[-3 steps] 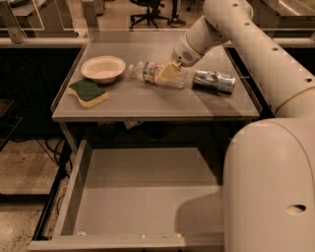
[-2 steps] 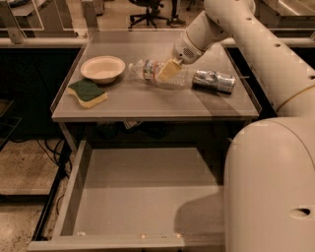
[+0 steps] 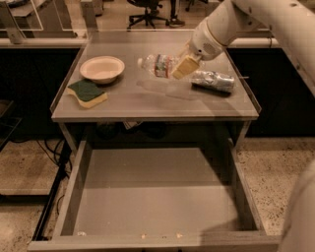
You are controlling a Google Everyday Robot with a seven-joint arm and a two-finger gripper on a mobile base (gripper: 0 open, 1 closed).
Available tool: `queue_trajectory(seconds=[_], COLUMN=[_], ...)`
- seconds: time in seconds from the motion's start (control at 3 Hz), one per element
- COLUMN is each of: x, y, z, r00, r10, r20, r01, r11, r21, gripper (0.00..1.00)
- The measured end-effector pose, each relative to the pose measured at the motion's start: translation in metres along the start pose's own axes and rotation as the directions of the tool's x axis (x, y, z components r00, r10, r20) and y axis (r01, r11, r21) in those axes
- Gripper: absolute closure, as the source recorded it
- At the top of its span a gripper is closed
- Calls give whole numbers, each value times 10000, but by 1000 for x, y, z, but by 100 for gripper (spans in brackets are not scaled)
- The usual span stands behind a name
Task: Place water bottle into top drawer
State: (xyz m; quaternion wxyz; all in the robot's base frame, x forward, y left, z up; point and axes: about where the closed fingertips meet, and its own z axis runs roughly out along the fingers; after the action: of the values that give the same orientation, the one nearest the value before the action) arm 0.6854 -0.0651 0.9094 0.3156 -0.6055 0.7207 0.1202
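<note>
The water bottle point(image 3: 156, 64), clear with a white cap pointing left and a red, blue and white label, hangs on its side a little above the grey tabletop point(image 3: 147, 104), with its shadow under it. My gripper point(image 3: 179, 69) is shut on the bottle's right end; one tan finger point(image 3: 186, 65) shows in front of it. The arm comes in from the upper right. The top drawer point(image 3: 147, 197) is pulled out wide open below the table's front edge, and its flat grey bottom is bare.
A cream bowl point(image 3: 102, 69) and a green-and-yellow sponge point(image 3: 87, 92) sit on the table's left side. A crushed silver can point(image 3: 212, 80) lies just right of the gripper. Office chairs point(image 3: 150, 11) stand behind the table. My white body shows in the lower right corner.
The gripper has lifted the water bottle off the tabletop; it was lying on the table beside the can and now hangs above its shadow.
</note>
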Motion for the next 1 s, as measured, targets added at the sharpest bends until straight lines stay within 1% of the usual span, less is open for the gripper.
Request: queue_trajectory(seconds=[0.33,0.67,1.0], x=[11,46,46], y=[32,96,96], z=[-32,-61,-61], r00=[9999,9991,9991], r10=[-71,400,399], r20=[-102,149,149], r01=[75,-408,-408], r11=[9992,9973,9973], r21=[380,618,617], gripper=[100,100,100])
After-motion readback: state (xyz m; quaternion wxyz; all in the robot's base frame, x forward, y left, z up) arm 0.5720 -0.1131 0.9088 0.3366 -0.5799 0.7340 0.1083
